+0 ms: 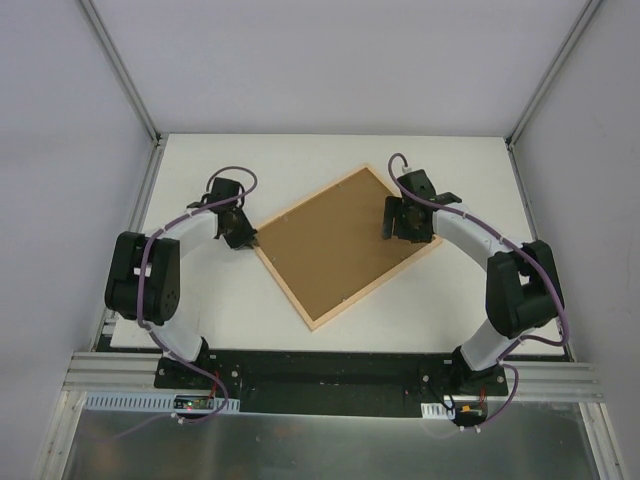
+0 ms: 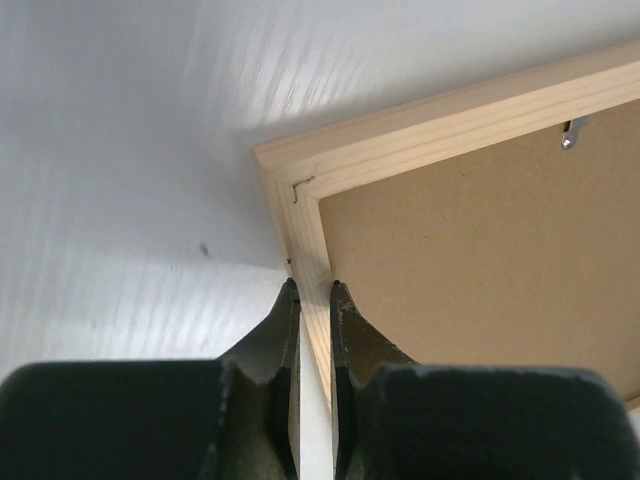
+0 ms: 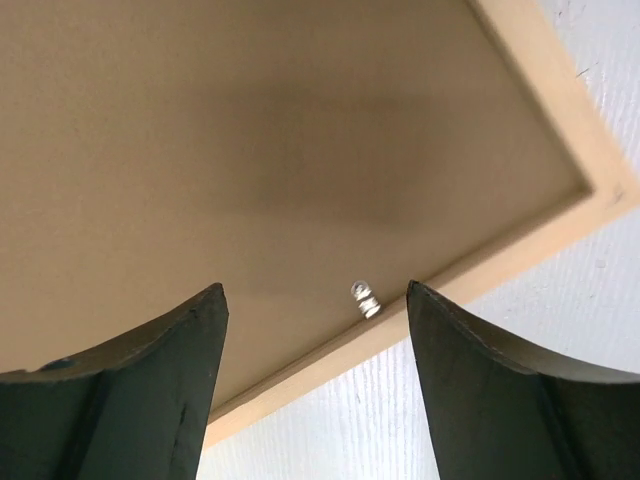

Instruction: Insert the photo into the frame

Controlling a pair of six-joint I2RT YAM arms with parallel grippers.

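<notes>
The frame (image 1: 375,287) lies face down on the white table, turned like a diamond, with the brown backing board (image 1: 345,245) inside it. The photo is hidden. My left gripper (image 1: 248,240) is at the frame's left corner. In the left wrist view it (image 2: 311,287) is shut on the light wood strip (image 2: 430,130), one finger outside the strip and one on the board side. My right gripper (image 1: 400,230) hovers over the right part of the board. In the right wrist view it (image 3: 315,290) is open, with a small metal tab (image 3: 365,299) and the frame's strip (image 3: 330,365) between its fingers.
Another metal tab (image 2: 573,130) sits at the frame's inner edge in the left wrist view. White table (image 1: 420,310) surrounds the frame. Grey walls and metal rails (image 1: 125,75) bound the back and sides.
</notes>
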